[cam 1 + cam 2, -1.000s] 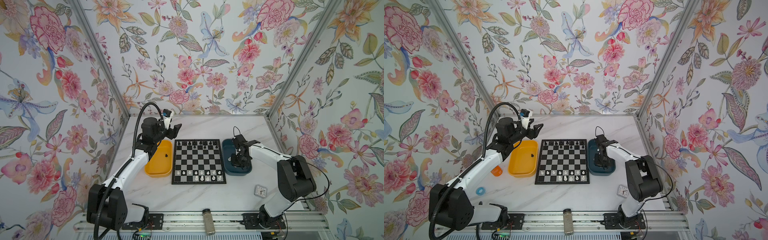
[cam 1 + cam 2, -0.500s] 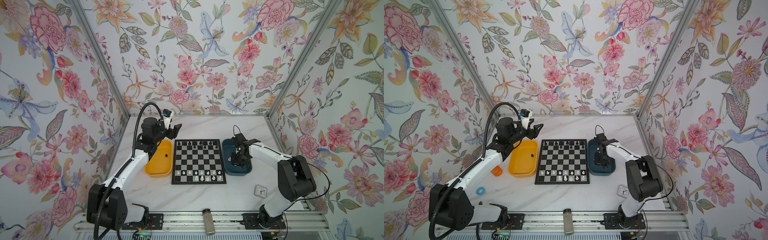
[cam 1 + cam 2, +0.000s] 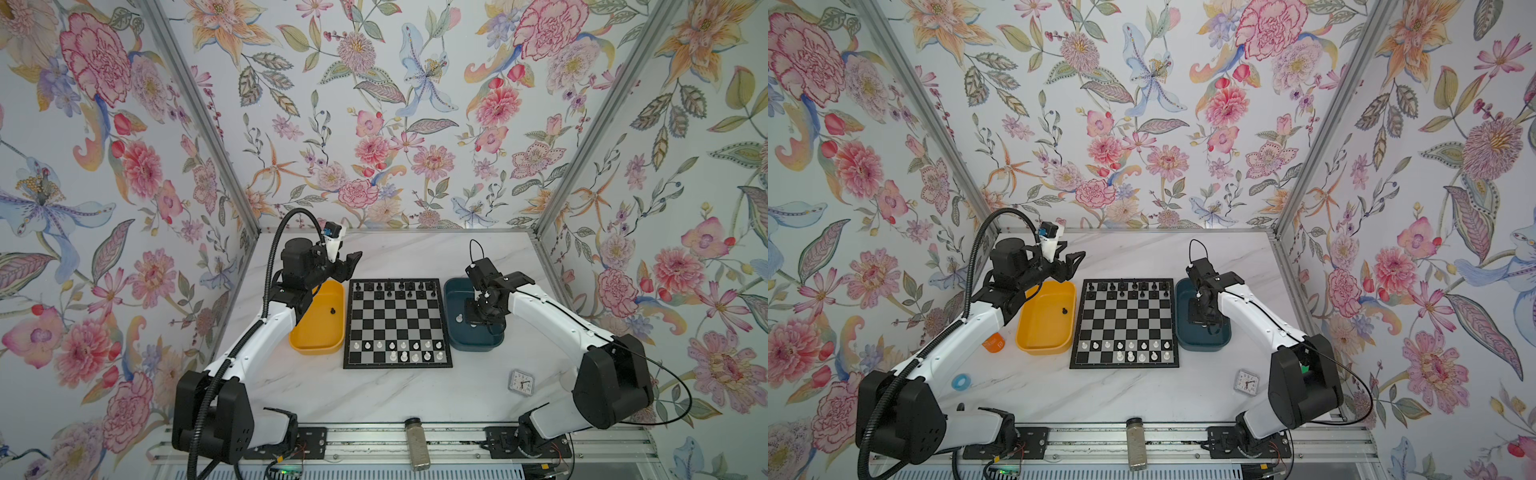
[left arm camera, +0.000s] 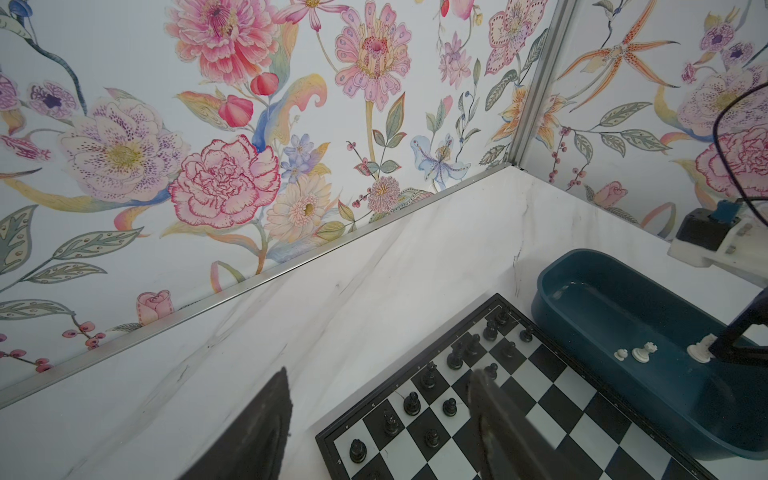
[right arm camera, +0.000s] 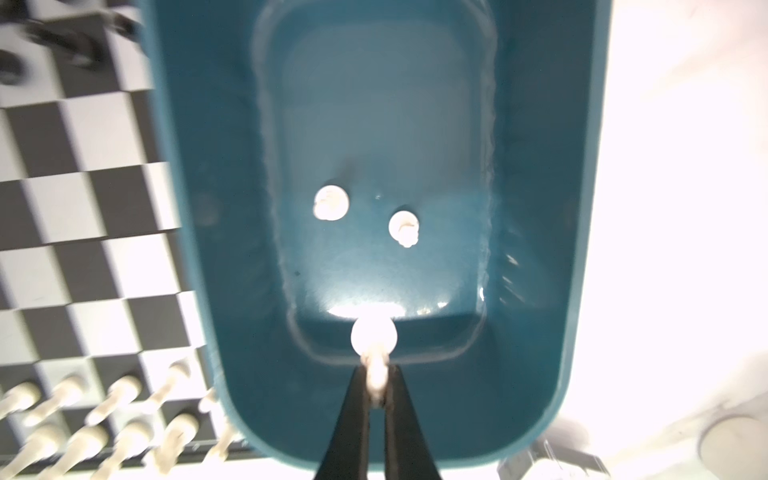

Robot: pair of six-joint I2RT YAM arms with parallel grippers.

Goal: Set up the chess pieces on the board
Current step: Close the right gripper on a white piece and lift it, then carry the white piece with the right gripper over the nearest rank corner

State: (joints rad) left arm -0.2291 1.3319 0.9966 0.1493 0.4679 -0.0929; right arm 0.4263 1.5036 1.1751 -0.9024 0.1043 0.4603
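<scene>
1. Your right gripper (image 5: 376, 374) is closed tight on the slim upper part of a small white plastic chess piece (image 5: 374, 337), already lifted above the floor of the dark blue oblong plastic tray (image 5: 540, 208). I cannot tell which piece it is.
2. Keep lifting straight up first, so the base clears the tray wall before you go sideways. The pinch sits high on the piece, so it may swing; travel slowly.
3. Two loose white pieces (image 5: 330, 202) lie on the tray floor, apart from the held one. A vertical exit should leave them undisturbed.
4. Carry it to the flat black-and-silver checked chessboard (image 3: 397, 324), just beside the tray. On the white side (image 3: 399, 345) the nearest row has vacant squares towards the far corner, so it probably belongs there.
5. Descend from directly above, since the standing neighbours are close. Let go only once the base sits flat.
6. Your left gripper (image 3: 348, 266) hangs with jaws parted and nothing in them, above the far end of the yellow plastic tray (image 3: 316, 345), which holds one black piece (image 3: 332, 311). Leave it parked until the right arm is off the board.
</scene>
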